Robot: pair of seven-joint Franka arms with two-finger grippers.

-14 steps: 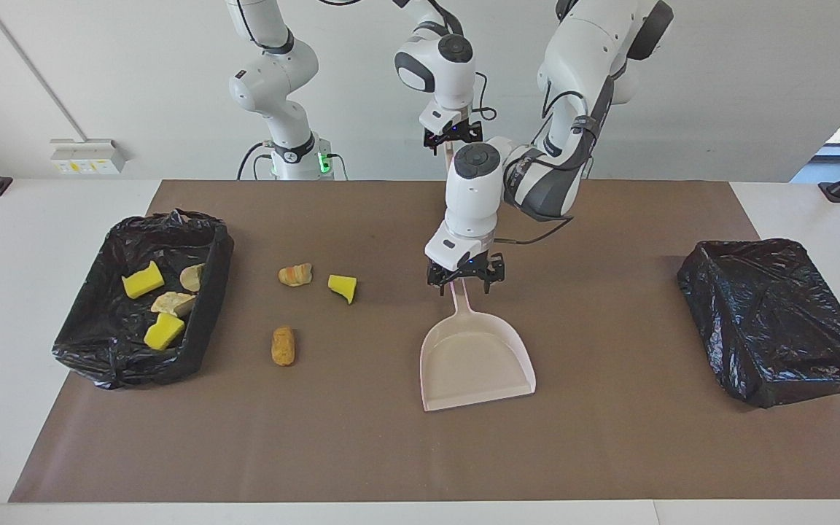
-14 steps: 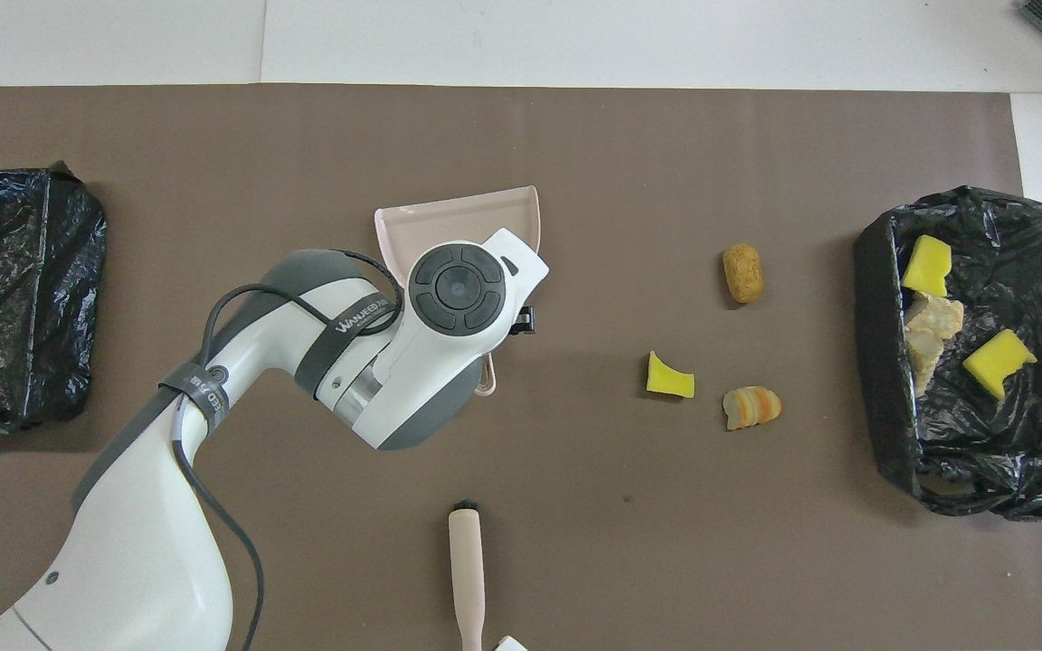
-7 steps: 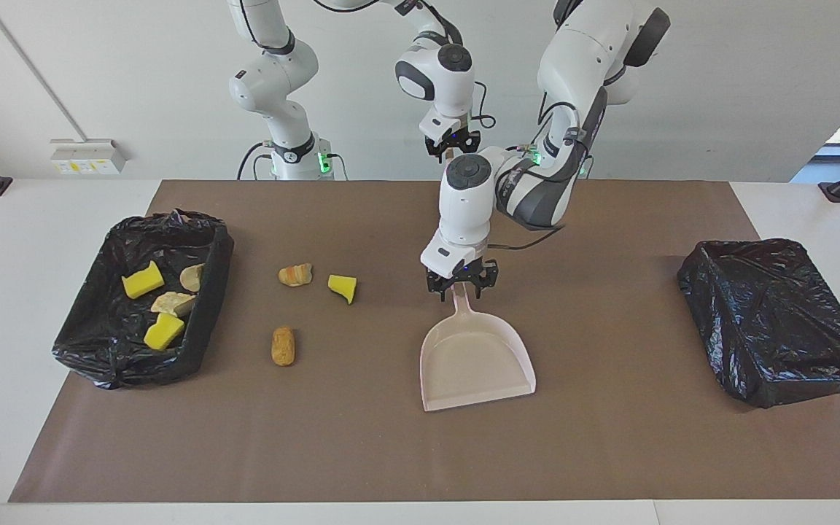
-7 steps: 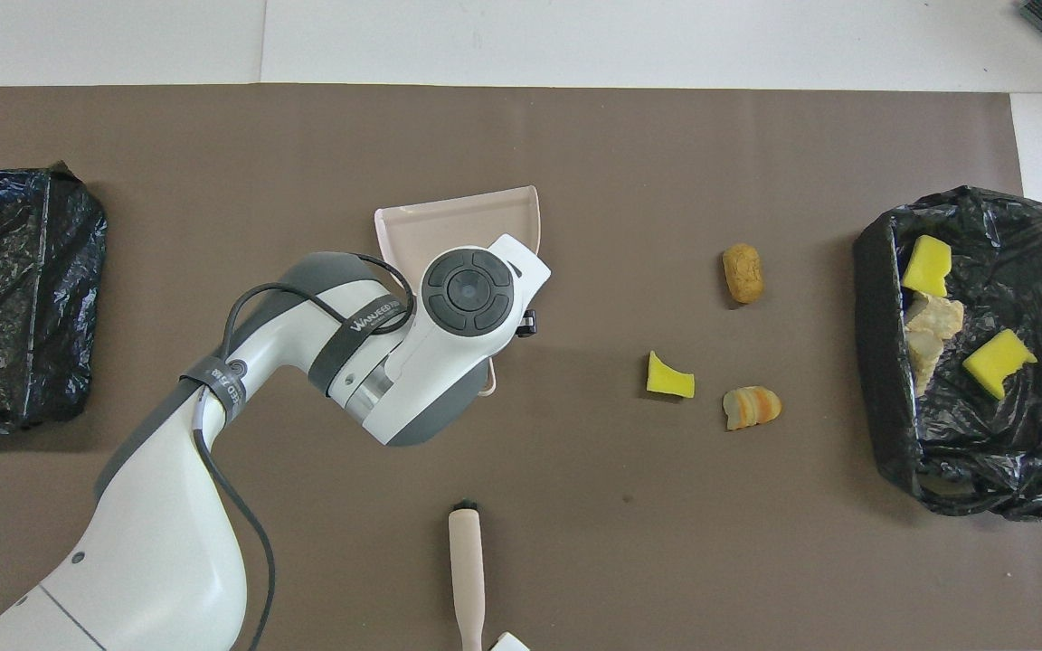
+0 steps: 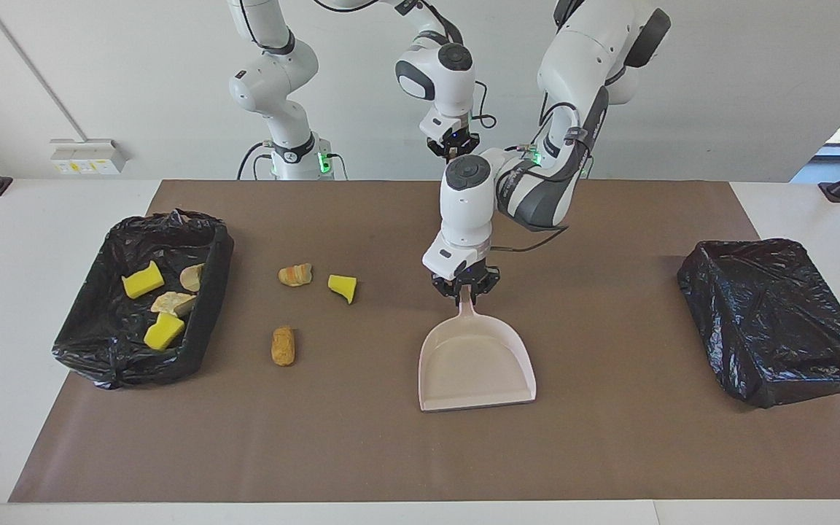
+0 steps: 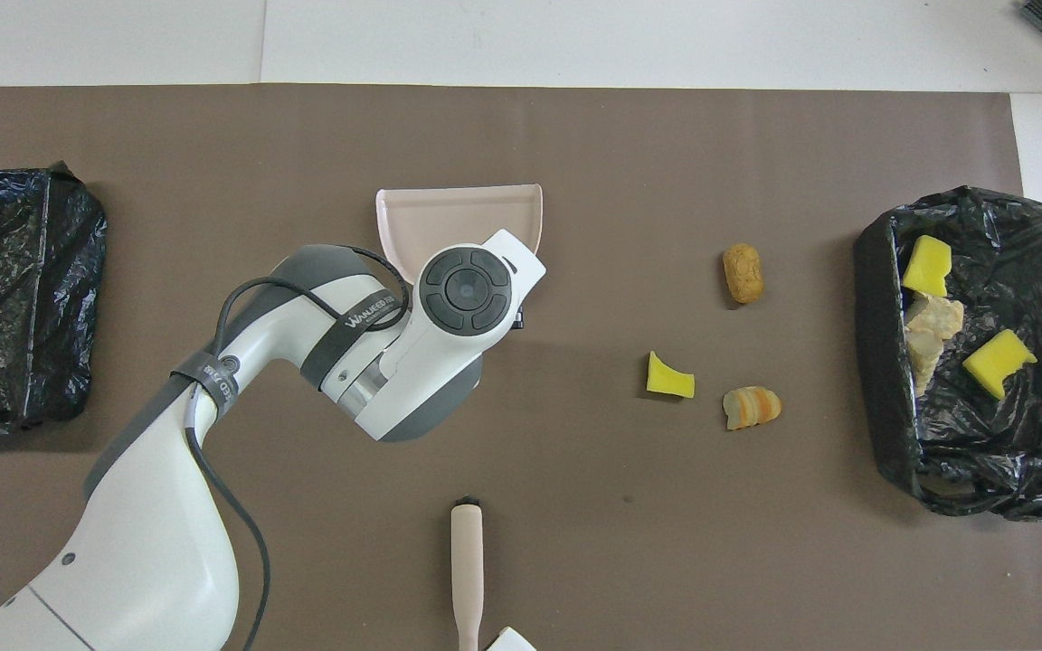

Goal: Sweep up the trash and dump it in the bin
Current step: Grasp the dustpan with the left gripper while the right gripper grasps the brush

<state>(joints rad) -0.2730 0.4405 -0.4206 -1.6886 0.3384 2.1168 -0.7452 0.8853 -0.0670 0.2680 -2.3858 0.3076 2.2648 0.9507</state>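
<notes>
The left pincer (image 5: 467, 290) is now clenching the dustpan (image 5: 477, 362) handle; the right pincer (image 5: 452, 148) is gripping the brush (image 6: 467, 570), so sweeping can start

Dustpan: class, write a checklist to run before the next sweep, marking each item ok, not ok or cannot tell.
1. Is the left end effector shut on the dustpan handle: ok.
2. Is the dustpan flat on the mat and empty: ok.
3. Is the right end effector gripping the brush: cannot tell.
4. Is all trash off the mat: not ok, three pieces lie loose.
5. Is the bin at the right arm's end open: ok.
</notes>
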